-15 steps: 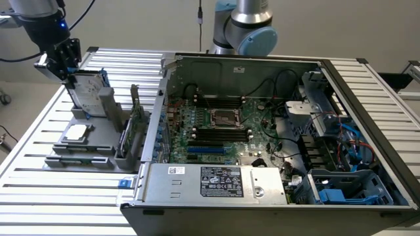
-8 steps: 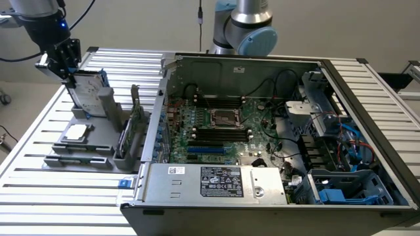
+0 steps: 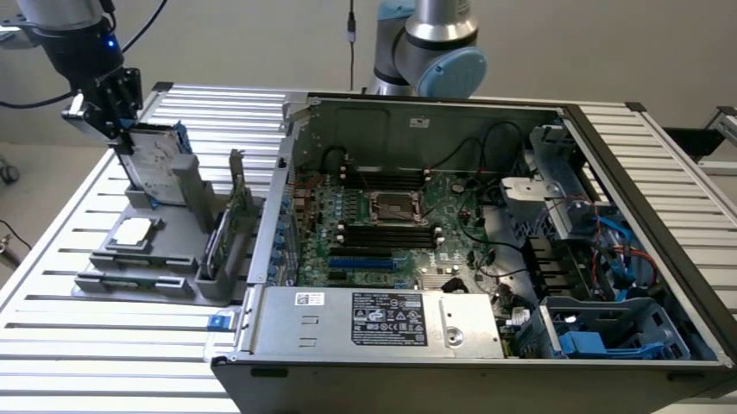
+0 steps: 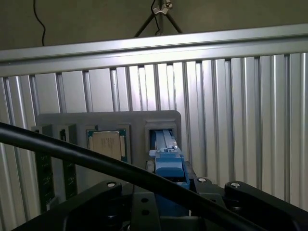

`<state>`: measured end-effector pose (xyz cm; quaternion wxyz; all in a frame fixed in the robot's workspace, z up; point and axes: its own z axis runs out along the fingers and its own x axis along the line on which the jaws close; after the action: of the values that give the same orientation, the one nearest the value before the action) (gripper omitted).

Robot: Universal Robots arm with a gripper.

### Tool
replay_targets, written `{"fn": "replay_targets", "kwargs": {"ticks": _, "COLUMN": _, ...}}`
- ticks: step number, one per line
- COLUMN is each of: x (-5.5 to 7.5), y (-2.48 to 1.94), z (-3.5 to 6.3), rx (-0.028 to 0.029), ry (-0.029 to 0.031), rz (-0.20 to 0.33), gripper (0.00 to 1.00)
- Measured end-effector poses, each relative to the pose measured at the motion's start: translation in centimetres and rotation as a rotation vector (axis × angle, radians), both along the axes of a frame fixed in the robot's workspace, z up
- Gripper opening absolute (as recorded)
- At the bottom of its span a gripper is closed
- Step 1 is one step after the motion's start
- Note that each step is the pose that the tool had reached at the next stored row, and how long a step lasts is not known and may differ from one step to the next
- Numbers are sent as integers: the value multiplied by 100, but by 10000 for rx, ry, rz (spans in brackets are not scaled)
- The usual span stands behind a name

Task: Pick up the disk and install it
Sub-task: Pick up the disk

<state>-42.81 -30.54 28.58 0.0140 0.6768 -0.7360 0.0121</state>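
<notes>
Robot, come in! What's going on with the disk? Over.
Robot hand at top edge of disk. It stands upright in grey stand, not yet installed. Way up looks clear. Over.

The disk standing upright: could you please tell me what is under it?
The disk stands in a slot of the grey holder, which rests on the table; its lower edge and the slot's floor are covered.

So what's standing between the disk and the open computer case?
In the exterior view, a circuit card stands on edge in the grey holder, between the disk and the computer case.
</notes>
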Motion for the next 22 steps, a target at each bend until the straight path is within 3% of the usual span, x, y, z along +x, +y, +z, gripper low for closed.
{"fn": "replay_targets", "kwargs": {"ticks": 16, "x": 0, "y": 0, "z": 2, "rx": 1, "ry": -1, "rz": 0, "gripper": 33}}
{"fn": "replay_targets", "kwargs": {"ticks": 22, "x": 0, "y": 0, "z": 57, "rx": 1, "ry": 0, "rz": 0, "gripper": 33}}
